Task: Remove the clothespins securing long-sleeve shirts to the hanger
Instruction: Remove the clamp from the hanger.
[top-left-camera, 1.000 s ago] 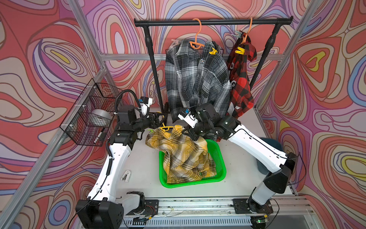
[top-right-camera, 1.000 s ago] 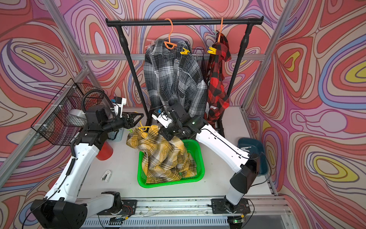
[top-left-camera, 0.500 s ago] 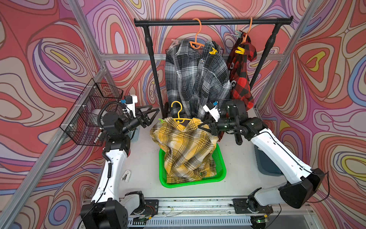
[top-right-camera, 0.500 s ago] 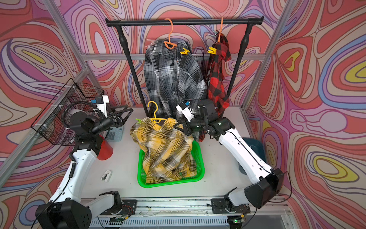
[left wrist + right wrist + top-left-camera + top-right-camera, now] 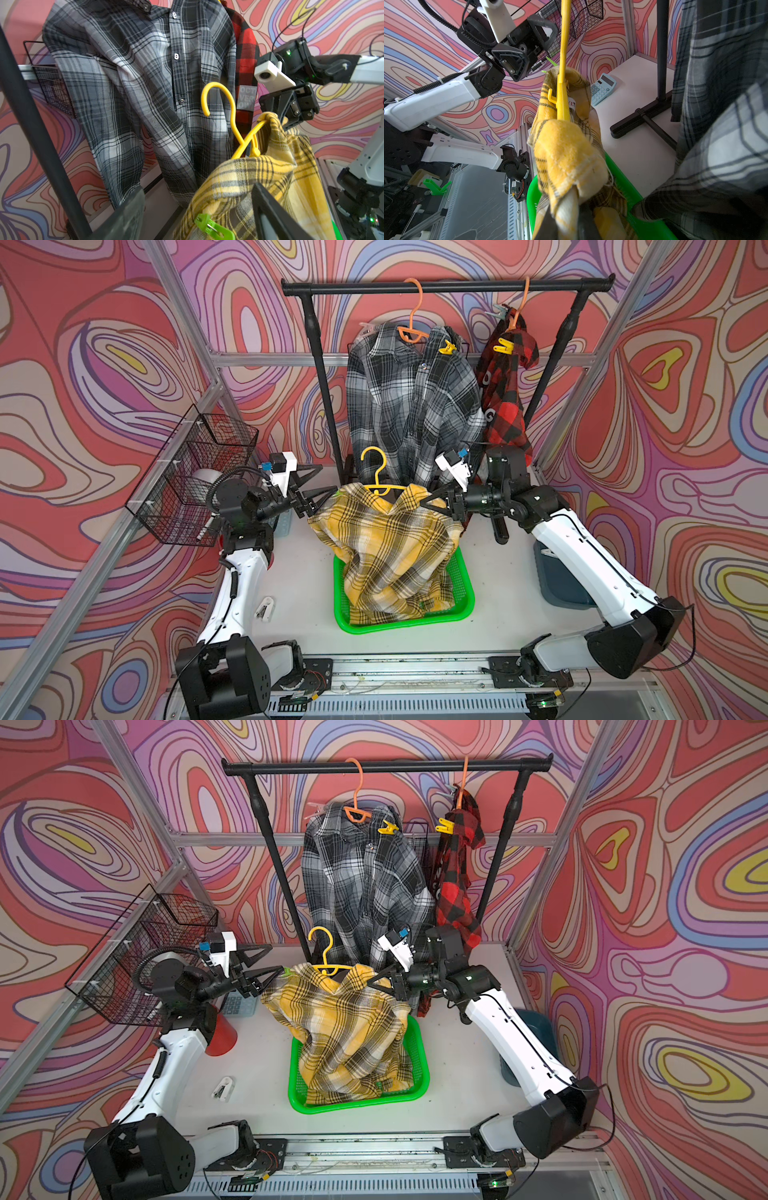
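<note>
Yellow shirt (image 5: 386, 539) higher; two shirts (image 5: 411, 406) (image 5: 505, 406) behind

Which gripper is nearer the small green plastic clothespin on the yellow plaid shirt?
Left: left gripper open just short of the green clothespin; right gripper grips the shirt's opposite shoulder.

**Robotics laboratory test cell.** An aluminium profile frame (image 5: 183, 310) carries wall panels (image 5: 83, 377) printed with swirling coloured bands, enclosing a white bench (image 5: 299, 593). A left arm (image 5: 239, 597) and a right arm (image 5: 590, 560), both white-shelled, are mounted on a metal rail (image 5: 415, 664) along the bench's front edge, with exposed wiring (image 5: 311, 681) beside one base. A black clothes rack (image 5: 457, 285) stands at the back; a wire basket (image 5: 195, 472) sits against the frame.
</note>
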Tool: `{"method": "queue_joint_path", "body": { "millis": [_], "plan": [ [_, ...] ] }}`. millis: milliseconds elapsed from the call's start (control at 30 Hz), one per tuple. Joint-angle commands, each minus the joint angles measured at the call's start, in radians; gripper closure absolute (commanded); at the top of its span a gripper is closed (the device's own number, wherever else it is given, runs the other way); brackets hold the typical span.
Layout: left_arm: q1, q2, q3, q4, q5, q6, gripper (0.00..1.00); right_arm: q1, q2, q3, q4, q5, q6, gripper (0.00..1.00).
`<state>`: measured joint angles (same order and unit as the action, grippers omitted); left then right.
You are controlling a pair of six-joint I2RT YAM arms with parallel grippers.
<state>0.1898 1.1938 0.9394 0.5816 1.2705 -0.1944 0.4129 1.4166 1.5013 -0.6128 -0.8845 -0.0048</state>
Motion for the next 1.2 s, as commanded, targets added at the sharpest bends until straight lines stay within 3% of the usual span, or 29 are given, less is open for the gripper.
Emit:
{"method": "queue_joint_path", "body": {
  "millis": [0,133,667,800,1000,1167],
  "plan": [
    [0.005,0.005,-0.046,0.153,0.078,0.051,0.26,-0.006,0.004,0.028,0.047,-0.055,0.005,1.0],
    [0.007,0.031,-0.068,0.333,0.098,-0.032,0.28,-0.006,0.02,0.045,0.049,-0.069,0.005,1.0],
    [0.016,0.033,-0.09,0.319,0.187,0.034,0.45,-0.008,0.059,0.094,0.044,-0.111,0.002,1.0],
    [0.016,0.054,-0.093,0.44,0.188,-0.052,0.49,-0.008,0.064,0.09,0.04,-0.113,0.001,1.0],
    [0.017,0.137,-0.073,0.77,0.204,-0.328,0.55,-0.008,0.072,0.089,0.042,-0.114,0.001,1.0],
    [0.016,0.134,-0.063,0.746,0.223,-0.313,0.62,-0.008,0.071,0.089,0.04,-0.109,0.0,1.0]
  ]
}}
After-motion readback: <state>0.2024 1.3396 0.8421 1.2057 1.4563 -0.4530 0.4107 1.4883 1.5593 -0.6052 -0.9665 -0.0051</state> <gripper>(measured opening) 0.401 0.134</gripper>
